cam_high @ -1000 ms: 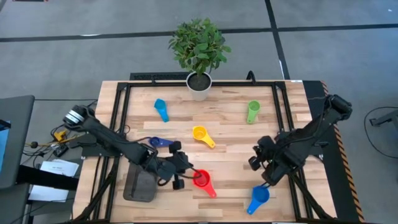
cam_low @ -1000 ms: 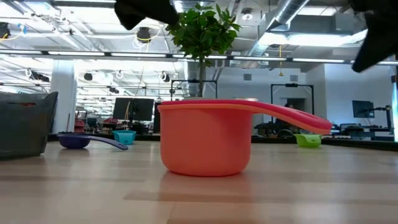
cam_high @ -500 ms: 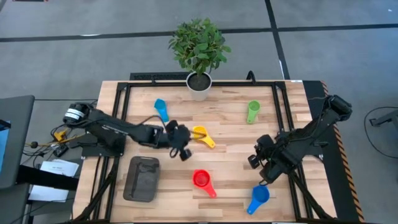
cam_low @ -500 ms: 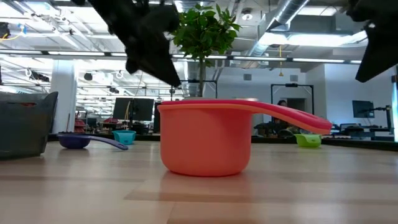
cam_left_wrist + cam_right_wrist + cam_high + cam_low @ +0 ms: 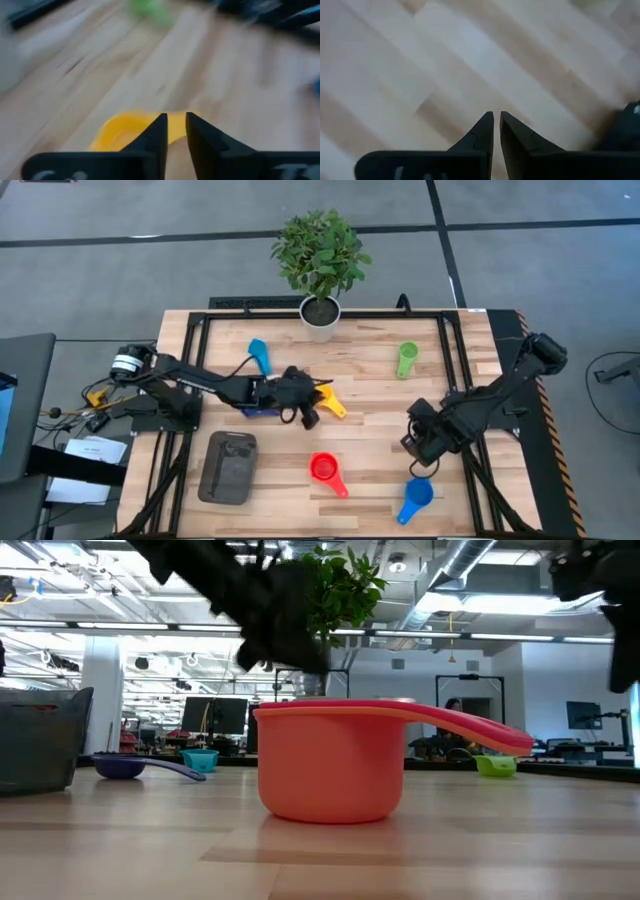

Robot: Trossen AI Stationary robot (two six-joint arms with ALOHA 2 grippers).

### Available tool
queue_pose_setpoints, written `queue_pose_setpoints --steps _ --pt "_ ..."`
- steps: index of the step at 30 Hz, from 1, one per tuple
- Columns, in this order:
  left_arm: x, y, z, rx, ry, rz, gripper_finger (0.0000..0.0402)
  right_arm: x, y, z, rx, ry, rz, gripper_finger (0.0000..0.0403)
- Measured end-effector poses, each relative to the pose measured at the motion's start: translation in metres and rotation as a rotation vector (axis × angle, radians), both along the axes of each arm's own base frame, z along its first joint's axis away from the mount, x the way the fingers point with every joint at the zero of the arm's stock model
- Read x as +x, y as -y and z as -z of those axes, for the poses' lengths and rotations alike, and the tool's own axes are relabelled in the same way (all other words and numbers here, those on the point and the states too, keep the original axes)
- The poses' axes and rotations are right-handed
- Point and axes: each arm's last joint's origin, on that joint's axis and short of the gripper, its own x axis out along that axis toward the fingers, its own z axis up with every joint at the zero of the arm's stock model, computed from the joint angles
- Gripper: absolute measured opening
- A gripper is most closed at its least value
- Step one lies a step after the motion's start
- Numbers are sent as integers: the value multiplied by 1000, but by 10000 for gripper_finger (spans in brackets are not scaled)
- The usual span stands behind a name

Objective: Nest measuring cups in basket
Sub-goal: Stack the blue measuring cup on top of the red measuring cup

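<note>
I have the wooden tabletop (image 5: 370, 470) under me, with a potted plant (image 5: 320, 255) in a white pot at its far edge. The dark grey basket (image 5: 228, 467) sits near the front left corner, and I see nothing in it from above.

My left arm reaches across from the left side, and the left gripper (image 5: 308, 413) is over the middle of the tabletop, right at the yellow measuring cup (image 5: 331, 401). In the left wrist view its jaws stand a narrow gap apart with nothing between them, and the yellow cup lies just beyond the tips (image 5: 172, 131). The dark blue measuring cup (image 5: 262, 411) shows just under that arm, mostly covered by it.

My right arm comes in from the right, and the right gripper (image 5: 418, 442) hangs above bare wood on the right half. In the right wrist view its jaws are nearly together, a thin slit between them, holding nothing (image 5: 496, 131).

The rest of the cups lie loose and well apart: the red measuring cup (image 5: 324, 470) near the front centre, the medium blue measuring cup (image 5: 415, 495) at the front right just beside the right gripper, the green measuring cup (image 5: 406, 359) toward the far right, and the light blue measuring cup (image 5: 259, 355) toward the far left.
</note>
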Motion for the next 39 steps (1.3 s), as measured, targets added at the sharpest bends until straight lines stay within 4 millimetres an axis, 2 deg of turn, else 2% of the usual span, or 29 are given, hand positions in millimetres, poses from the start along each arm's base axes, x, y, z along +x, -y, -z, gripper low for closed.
queue_pose_setpoints --steps 2,4,8,11,16,21,25,29,34,39 --pt "8 8 -3 -3 87 77 84 -3 -6 0 37 -3 -9 57" --pt "9 14 -1 -7 93 137 102 -7 -13 0 72 4 -14 57" --pt "12 20 3 6 105 148 129 -15 -31 1 126 51 -14 57" --pt "18 24 5 3 157 155 141 -23 -42 1 165 80 -9 57" --pt "31 33 20 4 258 175 149 -31 -60 0 258 139 -11 66" --pt "39 35 28 31 267 184 149 -34 -78 9 317 156 11 116" --pt "42 35 26 40 273 185 149 -38 -86 22 324 41 75 170" --pt "42 35 26 74 269 195 149 -41 -97 32 360 -27 72 202" --pt "41 35 28 76 244 196 149 -42 -110 36 424 -3 69 202" --pt "41 35 28 76 244 196 149 -40 -113 36 448 24 86 175"
